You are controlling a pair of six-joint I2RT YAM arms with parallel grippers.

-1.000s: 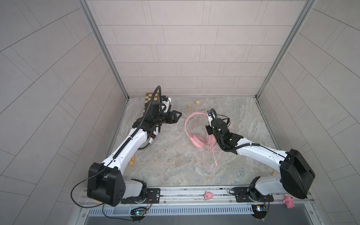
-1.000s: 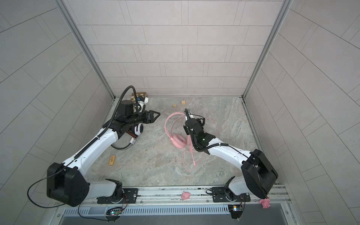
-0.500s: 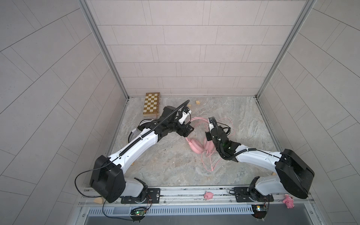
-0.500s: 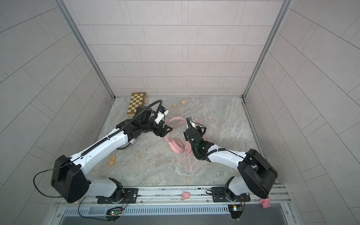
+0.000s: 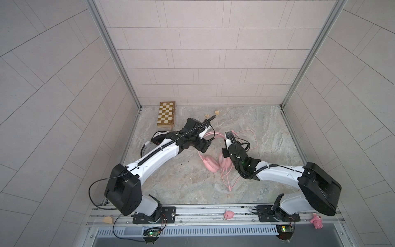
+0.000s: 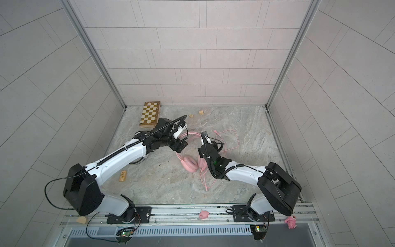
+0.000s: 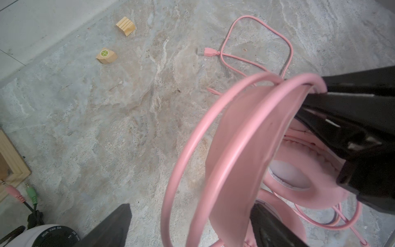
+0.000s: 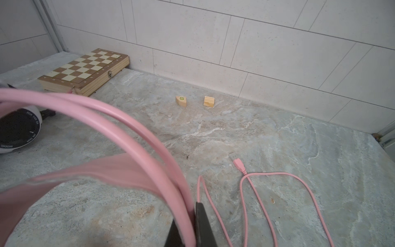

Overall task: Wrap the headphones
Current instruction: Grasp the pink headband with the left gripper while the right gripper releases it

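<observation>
The pink headphones (image 5: pixel 210 165) stand on their ear cups mid-table, with the headband arching up. My right gripper (image 8: pixel 190 233) is shut on the headband's thin pink hoop near one ear cup (image 5: pixel 224 153). My left gripper (image 7: pixel 190 231) is open wide and straddles the headband (image 7: pixel 235 162) on the opposite side without pinching it (image 5: pixel 206 143). The pink cord (image 8: pixel 277 192) lies in loose loops on the table and ends in a USB plug (image 8: pixel 238 163). The white headphones (image 8: pixel 19 128) lie behind my left arm, mostly hidden in both top views.
A folded chessboard (image 5: pixel 166 114) lies at the back left by the wall. Two small wooden blocks (image 8: pixel 181 101) (image 8: pixel 209 101) sit near the back wall. A wooden piece (image 6: pixel 123 176) lies under my left arm. Pink pig toys (image 5: pixel 228 214) sit on the front rail.
My left arm swung from the white headphones at the back left across to the pink headband, its jaws opening wider. My right gripper kept its hold on the headband and shifted slightly.
</observation>
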